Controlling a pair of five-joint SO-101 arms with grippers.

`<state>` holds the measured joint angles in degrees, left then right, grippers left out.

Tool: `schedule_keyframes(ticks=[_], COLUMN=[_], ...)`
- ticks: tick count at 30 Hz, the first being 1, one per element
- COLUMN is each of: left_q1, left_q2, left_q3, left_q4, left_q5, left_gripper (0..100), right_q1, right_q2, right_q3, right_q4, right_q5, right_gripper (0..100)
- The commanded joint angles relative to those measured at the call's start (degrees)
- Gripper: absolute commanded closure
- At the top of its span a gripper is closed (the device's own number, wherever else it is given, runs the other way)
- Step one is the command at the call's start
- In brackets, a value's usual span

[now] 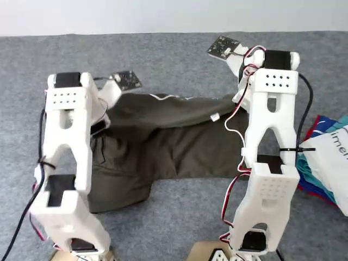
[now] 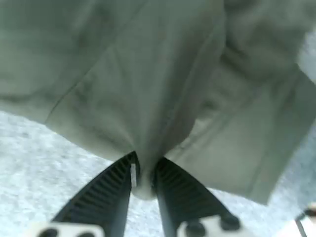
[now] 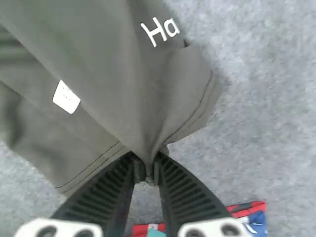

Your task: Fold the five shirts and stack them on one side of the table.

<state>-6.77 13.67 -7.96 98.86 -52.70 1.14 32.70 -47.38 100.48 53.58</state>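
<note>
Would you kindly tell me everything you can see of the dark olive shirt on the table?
The olive shirt is dark, soft-looking fabric with white lettering, a small white label and stitched hems. It lies partly folded and wrinkled across the grey table, a sleeve trailing toward the near edge. The left gripper and right gripper each pinch a bunched edge of it.

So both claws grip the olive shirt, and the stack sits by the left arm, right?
No: the stack sits by the right arm, per the high view. The left claw and right claw do grip the shirt.
</note>
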Motion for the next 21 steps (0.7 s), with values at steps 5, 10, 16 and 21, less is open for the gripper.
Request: schedule_keyframes(ticks=[5, 10, 16, 21], left_q1=[-0.44, -0.35, -1.14, -3.52], left_q2=[-13.19, -16.97, -18.81, -22.24], left_q3=[13.41, 19.56, 25.54, 29.93], left_q4=[1.85, 1.85, 1.85, 1.85], left_q5=[-5.1, -6.51, -8.18, -13.45], left_gripper=[100, 99, 94, 94], right_q1=[0.57, 1.01, 2.15, 2.24], right_q2=[-10.51, -12.09, -12.09, -12.26], right_q3=[15.12, 21.54, 24.44, 26.2], right_q4=[2.42, 2.33, 2.33, 2.33], right_q5=[3.6, 5.54, 6.59, 6.95], right_gripper=[98.7, 98.7, 98.7, 98.7])
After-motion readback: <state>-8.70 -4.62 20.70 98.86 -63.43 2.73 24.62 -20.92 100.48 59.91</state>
